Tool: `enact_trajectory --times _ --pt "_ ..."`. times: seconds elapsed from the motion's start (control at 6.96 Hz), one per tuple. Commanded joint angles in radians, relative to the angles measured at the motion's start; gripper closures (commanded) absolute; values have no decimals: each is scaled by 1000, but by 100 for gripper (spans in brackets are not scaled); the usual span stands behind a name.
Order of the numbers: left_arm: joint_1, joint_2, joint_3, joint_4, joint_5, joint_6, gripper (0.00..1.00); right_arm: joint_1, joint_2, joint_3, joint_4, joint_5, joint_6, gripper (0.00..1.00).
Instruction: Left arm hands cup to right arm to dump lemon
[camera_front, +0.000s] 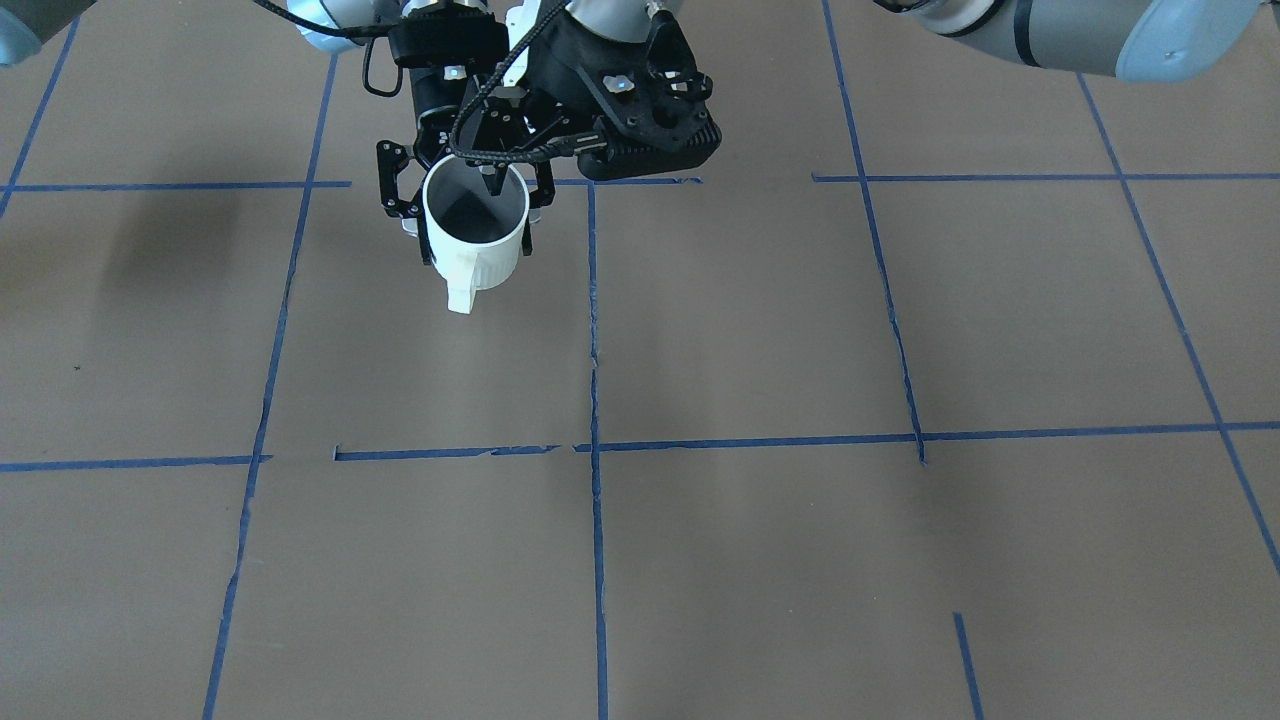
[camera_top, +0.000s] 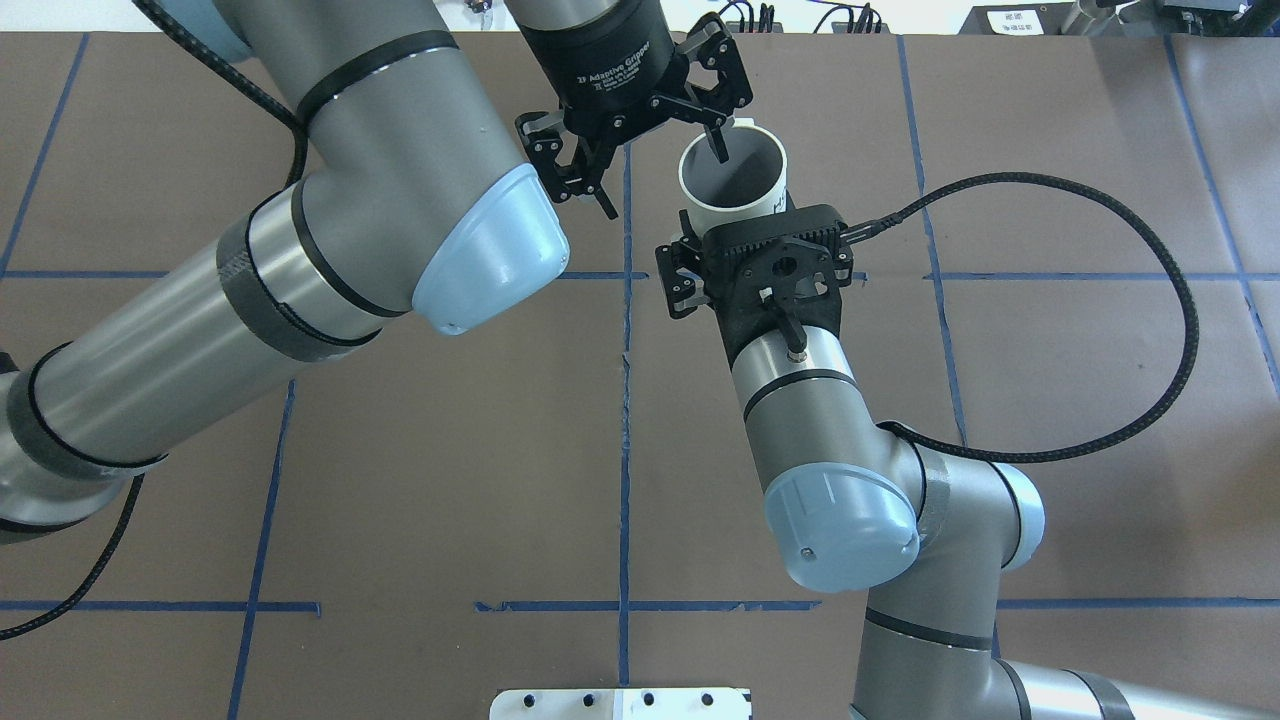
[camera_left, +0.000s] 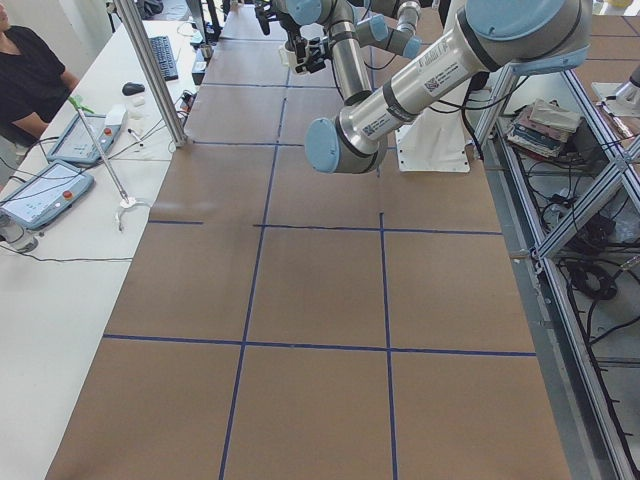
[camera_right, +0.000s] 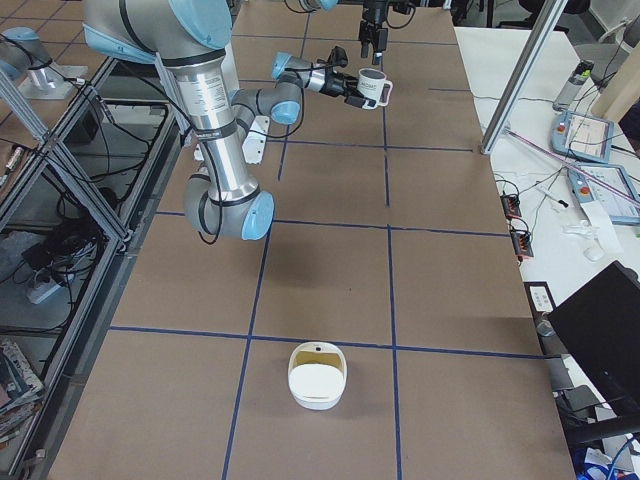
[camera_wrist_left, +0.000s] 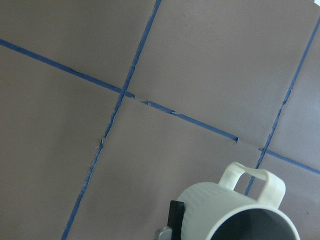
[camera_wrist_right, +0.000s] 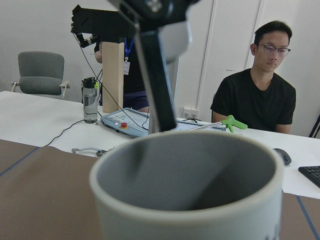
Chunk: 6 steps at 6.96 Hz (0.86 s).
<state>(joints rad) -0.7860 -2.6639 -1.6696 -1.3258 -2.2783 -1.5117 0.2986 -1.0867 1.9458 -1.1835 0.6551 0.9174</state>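
Note:
The off-white cup (camera_front: 478, 255) hangs upright in the air over the table, its handle pointing away from the robot. My right gripper (camera_front: 470, 222) reaches in level from the robot's side and is shut on the cup's body, one finger pad (camera_wrist_left: 175, 216) on each side. My left gripper (camera_top: 665, 180) comes down from above and is open: one finger (camera_front: 495, 182) hovers just above the cup's mouth (camera_top: 745, 185), and the other stands well outside the wall. The cup fills the lower middle of the right wrist view (camera_wrist_right: 185, 200). The lemon is not visible; the grey inside looks dark.
The brown table (camera_front: 760, 330) carries a grid of blue tape. A white bowl-like container (camera_right: 317, 375) sits near the table's right end. An operator (camera_wrist_right: 270, 95) sits at a white side table with teach pendants (camera_left: 45, 190).

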Motion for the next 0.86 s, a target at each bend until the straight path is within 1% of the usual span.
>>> enact_trajectory --times 0.0,0.14,0.29,0.43,0.57,0.72 --pt "13 1 2 -1 3 -1 8 -21 2 5 5 -26 -12 57" --pt "13 5 2 -1 5 -1 9 -29 2 8 5 -31 -12 57" --pt "16 6 2 -1 6 1 14 -29 4 10 5 -34 -14 56" --pt "17 6 1 0 6 -1 29 -29 5 10 5 -32 -26 53" --pt "17 6 -1 0 5 -1 59 -29 24 9 7 -32 -60 49" --pt "17 7 -2 0 5 -1 93 -29 25 9 7 -32 -69 45"
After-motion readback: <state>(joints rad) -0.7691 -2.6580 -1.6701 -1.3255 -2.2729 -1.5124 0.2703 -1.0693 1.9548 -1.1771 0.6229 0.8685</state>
